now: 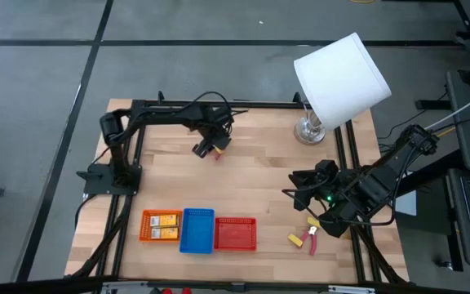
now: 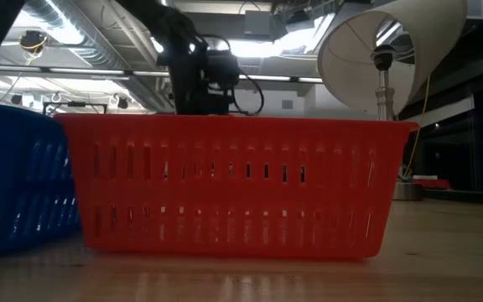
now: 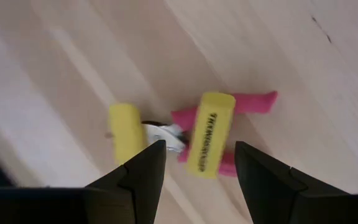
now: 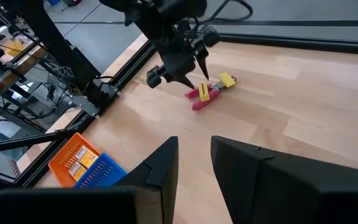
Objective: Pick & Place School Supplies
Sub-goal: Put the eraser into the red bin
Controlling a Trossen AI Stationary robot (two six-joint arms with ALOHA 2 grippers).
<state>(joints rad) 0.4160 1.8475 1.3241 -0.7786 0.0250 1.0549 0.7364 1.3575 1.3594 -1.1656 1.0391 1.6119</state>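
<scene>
My left gripper (image 3: 197, 155) is open over the far middle of the table (image 1: 259, 175), its fingers pointing down. Just below it lies a pink-handled tool (image 3: 235, 104) with two yellow blocks, one (image 3: 125, 132) beside its metal tip and one (image 3: 209, 134) across its handles. The right wrist view shows that gripper (image 4: 194, 68) just above the tool (image 4: 202, 96). My right gripper (image 4: 194, 158) is slightly open and waits at the right side (image 1: 296, 189). A second pink tool (image 1: 312, 239) and two yellow blocks (image 1: 295, 239) lie on the near right of the table.
Three mesh trays stand in a row at the near edge: orange (image 1: 160, 225) holding yellow-orange packets, blue (image 1: 197, 229), and red (image 1: 235, 233). The red tray (image 2: 225, 184) fills the low view. A white-shaded lamp (image 1: 337, 77) stands at the far right corner.
</scene>
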